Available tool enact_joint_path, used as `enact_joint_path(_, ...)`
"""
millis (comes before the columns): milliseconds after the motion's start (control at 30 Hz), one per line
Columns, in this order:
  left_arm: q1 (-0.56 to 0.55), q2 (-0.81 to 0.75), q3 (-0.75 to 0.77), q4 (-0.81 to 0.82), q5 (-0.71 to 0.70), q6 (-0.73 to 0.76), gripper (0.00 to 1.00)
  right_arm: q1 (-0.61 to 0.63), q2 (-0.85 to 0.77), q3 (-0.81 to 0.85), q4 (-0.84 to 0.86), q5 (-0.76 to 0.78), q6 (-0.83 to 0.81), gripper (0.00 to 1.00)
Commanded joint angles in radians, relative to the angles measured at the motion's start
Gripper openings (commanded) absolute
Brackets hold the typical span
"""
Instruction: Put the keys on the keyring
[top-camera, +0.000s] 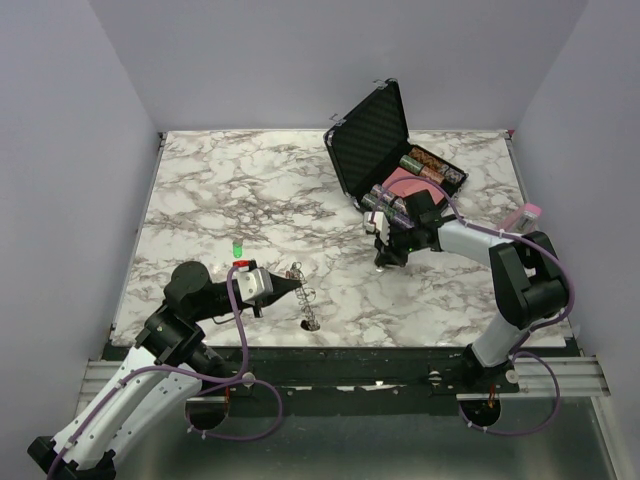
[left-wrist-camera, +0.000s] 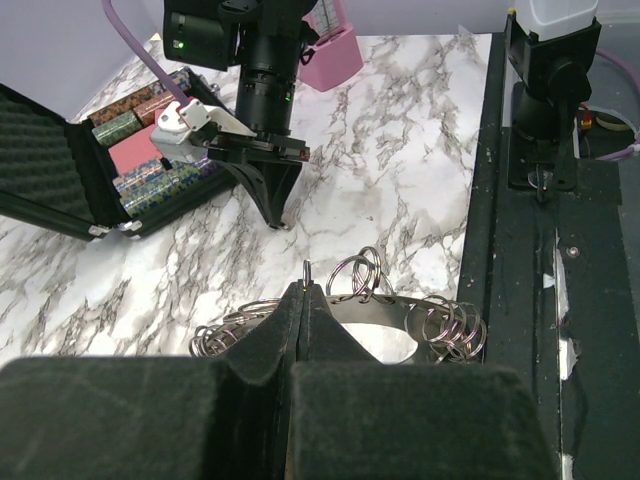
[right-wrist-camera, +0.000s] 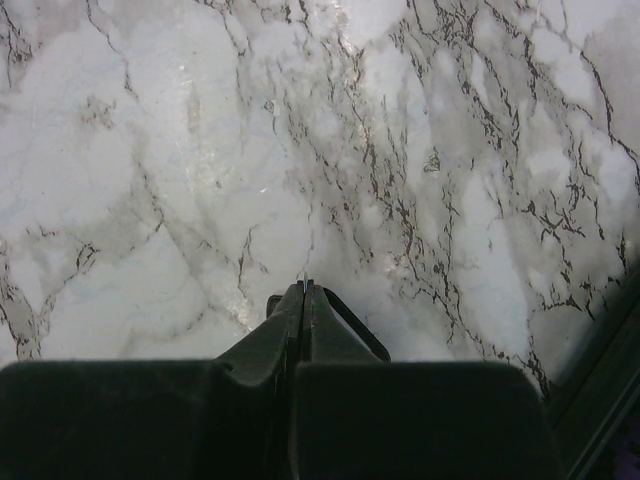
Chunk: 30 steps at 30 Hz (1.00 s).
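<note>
your left gripper (left-wrist-camera: 304, 290) is pinched shut on a thin wire of the keyring (left-wrist-camera: 447, 325), which hangs above the marble table (top-camera: 200, 190) near the front edge. it looks light, hard, shiny and floppy, so it may slide; hold one loop. your right gripper (right-wrist-camera: 305, 288) is pressed together. i can't see the keys.
</note>
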Motion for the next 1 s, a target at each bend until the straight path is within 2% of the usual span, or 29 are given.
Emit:
enact_joint_path(0,0.01,-0.009,0.03,0.031,0.011,0.004,0.0,0.006,0.016,0.03,-0.023,0.01,0.011,0.04)
enact_joint_path(67,0.009,-0.009,0.027,0.031,0.01,0.006,0.0,0.005,0.018,0.033,-0.027,0.009,0.015,0.01)
enact_joint_path(367,0.013,-0.012,0.027,0.032,0.008,0.004,0.0,0.005,0.036,0.133,-0.159,-0.08,0.034,0.0)
enact_joint_path(667,0.015,-0.009,0.024,0.037,0.01,0.003,0.0,0.005,0.007,0.142,-0.17,-0.2,0.058,0.01)
enact_joint_path(833,0.02,-0.004,0.024,0.041,0.011,0.0,0.0,-0.001,-0.011,0.159,-0.213,-0.22,0.026,0.01)
enact_joint_path(967,0.024,-0.004,0.021,0.045,0.013,0.0,0.0,-0.032,-0.025,0.177,-0.269,-0.293,-0.014,0.01)
